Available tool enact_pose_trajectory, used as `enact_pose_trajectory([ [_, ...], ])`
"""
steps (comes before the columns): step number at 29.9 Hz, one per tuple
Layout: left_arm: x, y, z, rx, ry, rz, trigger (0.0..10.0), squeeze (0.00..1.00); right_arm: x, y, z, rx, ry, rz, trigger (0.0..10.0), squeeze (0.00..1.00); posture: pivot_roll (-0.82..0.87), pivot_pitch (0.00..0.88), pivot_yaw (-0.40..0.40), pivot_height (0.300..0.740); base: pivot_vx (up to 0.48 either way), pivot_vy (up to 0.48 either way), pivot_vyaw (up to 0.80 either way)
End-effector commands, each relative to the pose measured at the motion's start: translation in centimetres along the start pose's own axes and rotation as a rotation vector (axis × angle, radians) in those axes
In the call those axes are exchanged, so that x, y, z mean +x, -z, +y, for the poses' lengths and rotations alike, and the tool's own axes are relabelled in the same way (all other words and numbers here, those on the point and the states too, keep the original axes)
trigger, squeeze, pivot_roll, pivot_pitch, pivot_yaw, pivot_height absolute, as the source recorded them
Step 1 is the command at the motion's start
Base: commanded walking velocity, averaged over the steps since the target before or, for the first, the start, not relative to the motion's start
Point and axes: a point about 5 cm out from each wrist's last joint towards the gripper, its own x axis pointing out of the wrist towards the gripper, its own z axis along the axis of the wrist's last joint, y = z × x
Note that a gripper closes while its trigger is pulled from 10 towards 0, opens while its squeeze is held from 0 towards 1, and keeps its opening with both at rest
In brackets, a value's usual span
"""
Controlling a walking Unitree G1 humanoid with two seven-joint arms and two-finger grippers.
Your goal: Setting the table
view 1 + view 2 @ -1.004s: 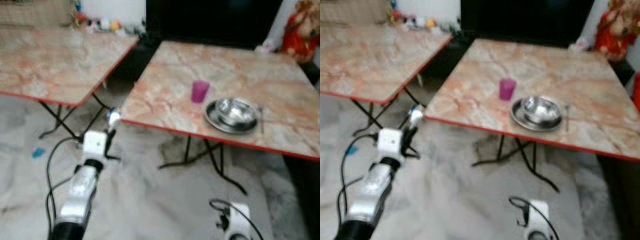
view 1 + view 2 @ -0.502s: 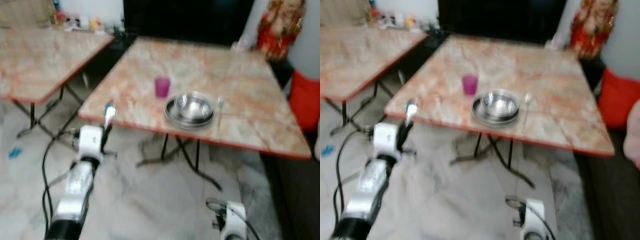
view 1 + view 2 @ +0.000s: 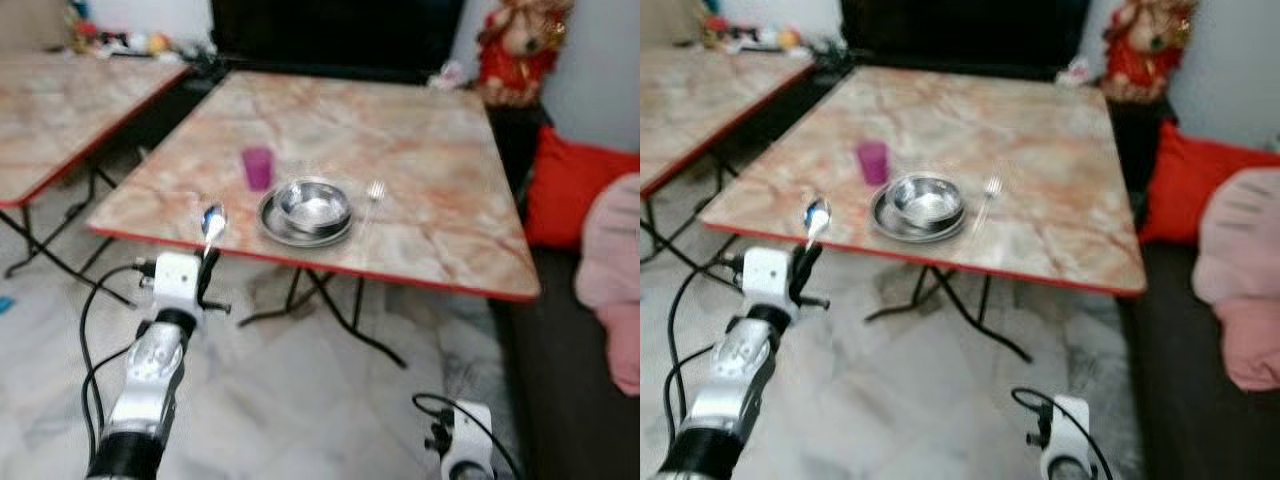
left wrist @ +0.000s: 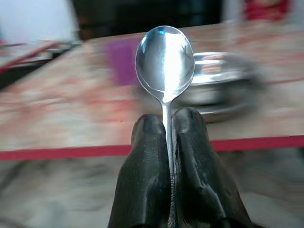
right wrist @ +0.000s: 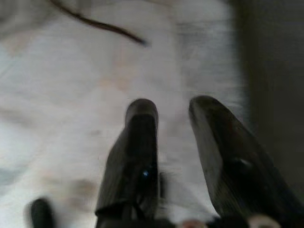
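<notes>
Pinching spoon (image 4: 165, 61) in left gripper (image 4: 167, 124).

A square marble-patterned folding table with a red edge (image 3: 420, 160) stood ahead. Near its front edge, toward the left, sat a round steel plate (image 3: 272, 224) with a steel bowl (image 3: 314, 203) in it. A purple plastic cup (image 3: 257, 167) stood just left of the plate and slightly behind it; a steel fork (image 3: 373, 194) lay just right of the plate. A steel spoon (image 3: 212, 222), upright in the left gripper (image 4: 167, 124), was before the table's front edge, left of the plate. A second marble-patterned table (image 3: 60, 110) stood left of the first, a red cushion (image 3: 570, 195) right of it.
</notes>
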Motion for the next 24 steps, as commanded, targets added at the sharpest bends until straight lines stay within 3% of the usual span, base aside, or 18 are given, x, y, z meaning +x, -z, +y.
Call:
enact_pose_trajectory([
  [1, 0.03, -0.5, 0.9, 0.023, -0.013, -0.018, 10.0, 0.0, 0.11, -0.33, 0.44, -0.001, -0.008, -0.009, 10.0, 0.0, 0.08, 0.0, -0.009, 0.74, 0.0, -0.39, 0.0],
  [11, 0.23, -0.64, 0.87, 0.017, -0.005, -0.024, 10.0, 0.0, 0.13, -0.29, 0.57, 0.007, -0.008, 0.0, 10.0, 0.0, 0.08, 0.0, -0.006, 0.74, 0.0, -0.382, -0.11],
  [14, 0.34, -0.71, 0.46, -0.005, 0.023, -0.027, 10.0, 0.0, 0.14, -0.25, 0.55, -0.002, -0.01, 0.005, 10.0, 0.0, 0.08, 0.0, -0.007, 0.74, 0.0, 0.0, -0.8],
  [17, 0.34, -0.72, 0.35, -0.052, 0.021, -0.028, 10.0, 0.0, 0.13, -0.24, 0.57, -0.005, -0.011, 0.004, 10.0, 0.0, 0.08, 0.0, -0.009, 0.74, 0.0, 0.0, 0.0],
  [24, 0.37, -0.79, 0.42, -0.071, 0.012, -0.029, 10.0, 0.0, 0.11, -0.16, 0.74, -0.012, -0.019, 0.01, 10.0, 0.0, 0.08, 0.0, -0.009, 0.74, 0.0, 0.0, 0.0],
])
